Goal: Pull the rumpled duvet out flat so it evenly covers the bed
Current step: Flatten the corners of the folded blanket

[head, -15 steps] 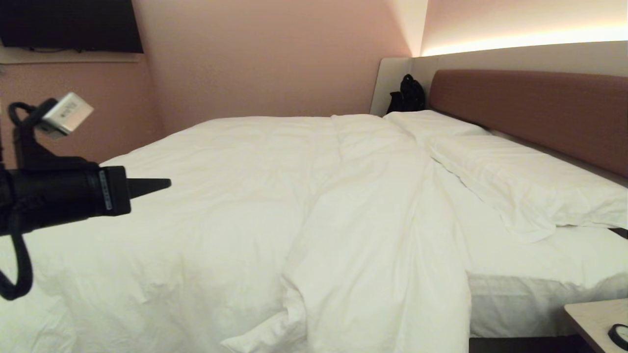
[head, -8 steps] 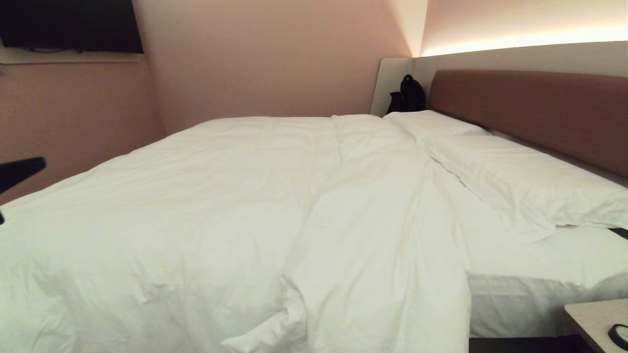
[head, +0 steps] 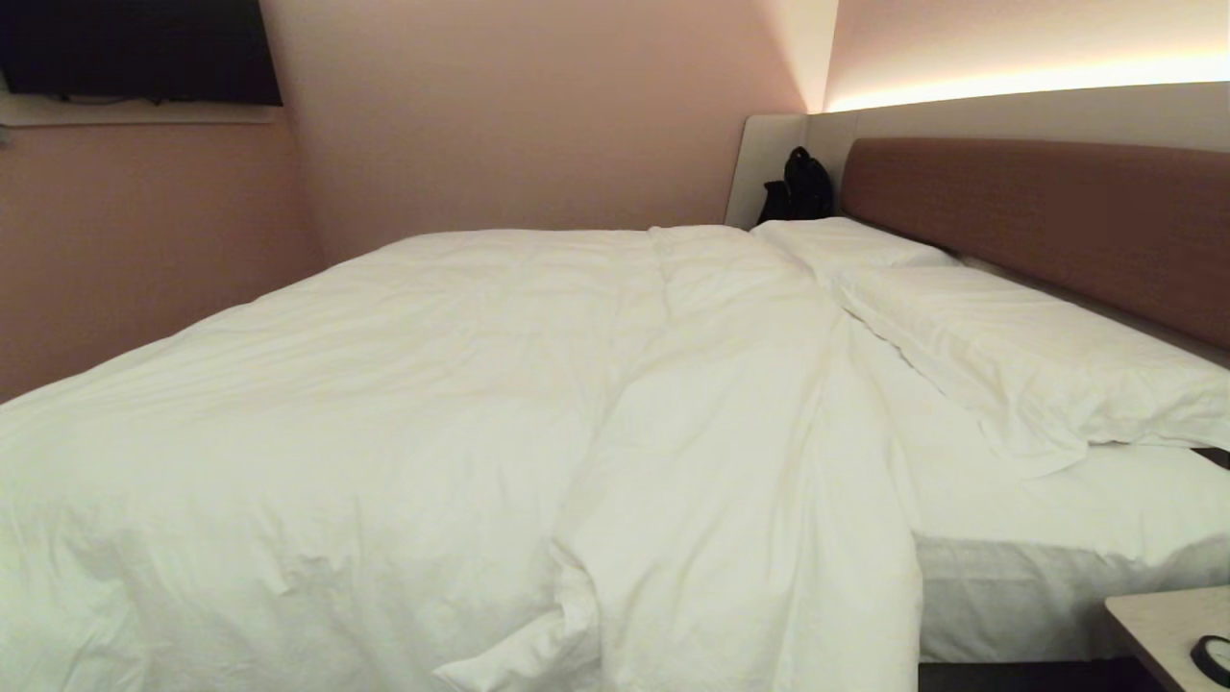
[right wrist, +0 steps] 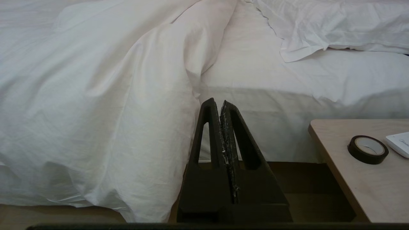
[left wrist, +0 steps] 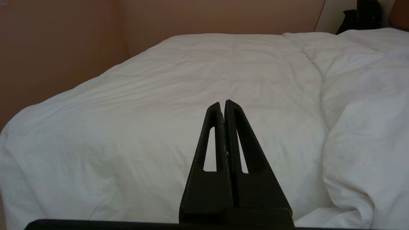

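Your puffy white wrinkled duvet [head: 404,432] lies across wide low white-sheeted bed [head: 1047,538], top edge toward reddish-brown padded headboard [head: 1038,216], one side spilling off near mattress edge (sheet bare beside flat white pillows [head: 1019,356]). Left gripper [left wrist: 222,103] level before duvet, fingers pressed together, empty. Right gripper [right wrist: 217,101] likewise closed, empty, near beige bedside table [right wrist: 361,179].

The bed [head: 1019,586] carries a white duvet [head: 404,423] spread over most of it, its edge bunched in a ridge near two pillows [head: 1019,356] lying by the headboard [head: 1047,216].
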`<state>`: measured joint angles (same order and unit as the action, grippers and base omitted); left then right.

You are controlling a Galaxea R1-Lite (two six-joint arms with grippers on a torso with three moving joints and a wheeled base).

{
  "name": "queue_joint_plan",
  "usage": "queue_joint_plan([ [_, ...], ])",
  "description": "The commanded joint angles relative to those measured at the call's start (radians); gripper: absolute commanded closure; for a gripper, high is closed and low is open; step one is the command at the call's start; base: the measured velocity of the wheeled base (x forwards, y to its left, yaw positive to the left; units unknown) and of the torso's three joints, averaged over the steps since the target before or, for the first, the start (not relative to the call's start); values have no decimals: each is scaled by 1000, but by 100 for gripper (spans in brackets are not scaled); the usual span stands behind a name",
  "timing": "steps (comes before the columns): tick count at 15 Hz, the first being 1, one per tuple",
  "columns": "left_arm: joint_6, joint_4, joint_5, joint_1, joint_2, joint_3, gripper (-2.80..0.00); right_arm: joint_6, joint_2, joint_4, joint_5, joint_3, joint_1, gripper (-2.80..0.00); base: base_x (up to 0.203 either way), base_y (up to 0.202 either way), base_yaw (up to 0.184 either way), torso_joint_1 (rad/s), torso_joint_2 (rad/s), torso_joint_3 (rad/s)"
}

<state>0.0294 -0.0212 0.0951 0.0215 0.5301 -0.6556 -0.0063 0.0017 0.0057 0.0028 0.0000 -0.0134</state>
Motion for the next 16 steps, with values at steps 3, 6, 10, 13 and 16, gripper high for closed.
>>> queue_joint_plan([
  [3, 0, -82, 0, 0, -192, 99, 0, -1, 0, 0, 0, 0, 0, 0, 0, 0, 0, 0, 0, 0],
  [6, -1, -82, -3, 0, -288, 194, 0, 0, 0, 0, 0, 0, 0, 0, 0, 0, 0, 0, 0, 0],
  [10, -15, -77, -6, -3, -366, 248, 0, -1, 0, 0, 0, 0, 0, 0, 0, 0, 0, 0, 0, 0],
  [13, -15, -78, -12, -8, -427, 278, 0, 0, 0, 0, 0, 0, 0, 0, 0, 0, 0, 0, 0, 0],
  [16, -9, -80, -51, -11, -516, 322, 0, 0, 0, 0, 0, 0, 0, 0, 0, 0, 0, 0, 0, 0],
])
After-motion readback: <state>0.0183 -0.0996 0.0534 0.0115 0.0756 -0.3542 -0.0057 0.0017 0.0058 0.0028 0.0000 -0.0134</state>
